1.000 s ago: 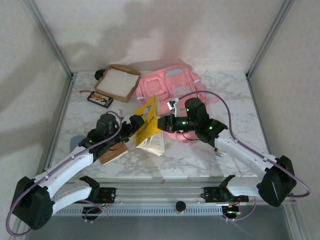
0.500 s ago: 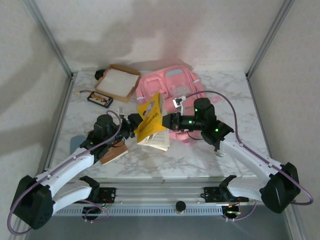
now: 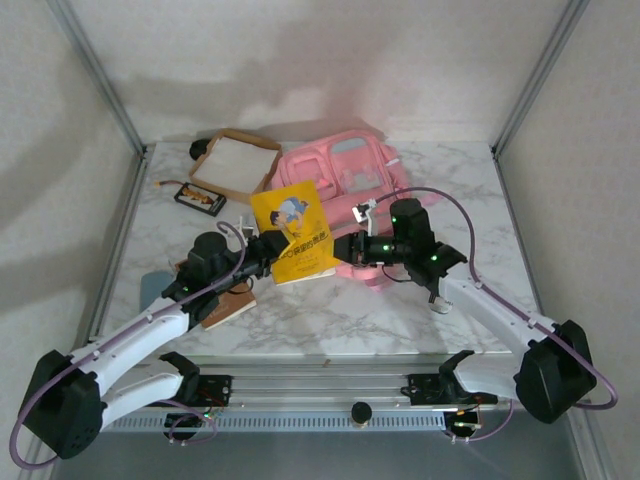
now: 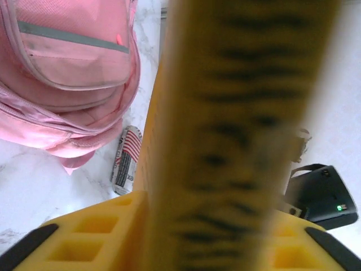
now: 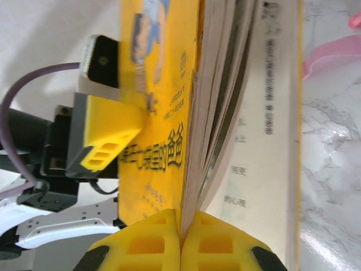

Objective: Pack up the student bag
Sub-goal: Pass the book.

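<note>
A yellow book (image 3: 295, 232) hangs above the middle of the table, cover facing up, held between both arms. My left gripper (image 3: 272, 250) is at its left edge; in the left wrist view the blurred spine (image 4: 237, 130) fills the gap between my left gripper's (image 4: 211, 212) yellow fingers. My right gripper (image 3: 341, 250) is shut on the front cover and a few pages (image 5: 161, 113), while the other pages fan loose beside my right gripper (image 5: 181, 215). The pink student bag (image 3: 340, 172) lies flat behind the book, and its front pocket (image 4: 62, 62) is in the left wrist view.
A tan cardboard tray (image 3: 235, 165) sits at the back left with a black case (image 3: 200, 197) in front of it. A brown notebook (image 3: 228, 305) lies under my left arm. A small flag-printed packet (image 4: 124, 161) rests on the marble next to the bag.
The book has turned from hanging on edge to cover-up and has risen slightly. My left gripper has closed onto its spine. My right arm has shifted a little to the right.
</note>
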